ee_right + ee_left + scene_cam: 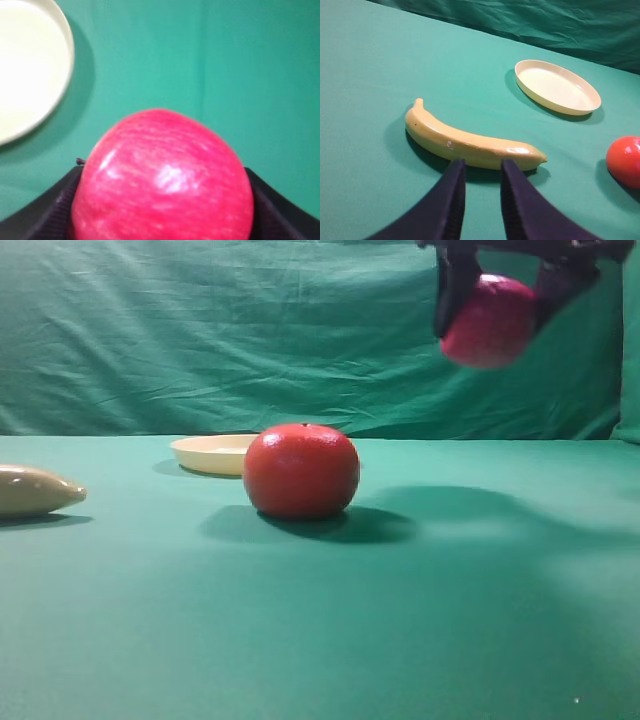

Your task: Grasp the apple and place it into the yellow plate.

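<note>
Apple [487, 320] held aloft, right of the yellow plate [213, 453]
Right fingers [455, 295] clamped on it; left fingers [454, 195] slightly apart.

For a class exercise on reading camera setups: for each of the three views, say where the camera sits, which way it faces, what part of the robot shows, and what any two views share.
Exterior high: low at table level, facing the green backdrop; right gripper holds the apple aloft.
Left wrist: above the left gripper, looking down past its fingers at the banana.
Right wrist: behind the apple, looking down at the cloth; dark fingers flank it.
Shared: all three show the yellow plate; exterior and left wrist share the orange-red fruit.
</note>
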Controlling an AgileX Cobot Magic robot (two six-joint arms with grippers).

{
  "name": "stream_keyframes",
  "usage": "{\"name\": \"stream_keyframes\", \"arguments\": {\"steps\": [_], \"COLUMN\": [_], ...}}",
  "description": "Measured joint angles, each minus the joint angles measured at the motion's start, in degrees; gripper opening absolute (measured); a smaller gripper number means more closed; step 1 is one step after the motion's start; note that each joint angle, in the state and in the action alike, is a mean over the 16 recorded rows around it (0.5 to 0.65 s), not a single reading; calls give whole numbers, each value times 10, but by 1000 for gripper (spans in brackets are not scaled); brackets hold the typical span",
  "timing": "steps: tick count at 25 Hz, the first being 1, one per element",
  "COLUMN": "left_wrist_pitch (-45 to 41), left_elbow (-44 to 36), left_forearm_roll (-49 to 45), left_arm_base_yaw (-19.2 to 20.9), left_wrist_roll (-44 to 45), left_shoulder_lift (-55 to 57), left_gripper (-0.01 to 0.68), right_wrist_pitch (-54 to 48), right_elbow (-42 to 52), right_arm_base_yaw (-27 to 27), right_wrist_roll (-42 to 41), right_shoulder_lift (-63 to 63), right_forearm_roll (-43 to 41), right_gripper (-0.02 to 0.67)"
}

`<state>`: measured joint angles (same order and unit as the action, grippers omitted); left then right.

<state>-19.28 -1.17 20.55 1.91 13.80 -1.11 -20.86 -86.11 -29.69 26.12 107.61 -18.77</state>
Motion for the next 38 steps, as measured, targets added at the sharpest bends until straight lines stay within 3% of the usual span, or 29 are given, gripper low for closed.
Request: {"name": "stream_keyframes", "arguments": {"steps": [9, 14, 20, 24, 28, 38], "left_wrist_pitch": [0, 0, 0, 0, 0, 0], "left_elbow": [0, 0, 0, 0, 0, 0], "left_forearm_roll": [0, 0, 0, 0, 0, 0], "left_arm_base_yaw": [0, 0, 0, 0, 0, 0], "left_wrist_roll": [0, 0, 0, 0, 0, 0], "left_shoulder_lift": [0, 0, 0, 0, 0, 0], "left_gripper": [157, 157, 157, 157, 157, 157], "right_wrist_pitch": [90, 117, 96, 55, -2, -187], "right_elbow": [-74, -84, -85, -85, -85, -72], "right_arm_base_yaw": [-47, -59, -63, -63, -63, -64], "right_wrist_roll": [-4, -4, -4, -4, -3, 40], "right_shoulder_lift": [111, 145, 156, 140, 100, -72], "right_forearm_roll": [-13, -38, -94, -133, -164, -182], "right_gripper": [507, 544, 593, 587, 499, 122]}}
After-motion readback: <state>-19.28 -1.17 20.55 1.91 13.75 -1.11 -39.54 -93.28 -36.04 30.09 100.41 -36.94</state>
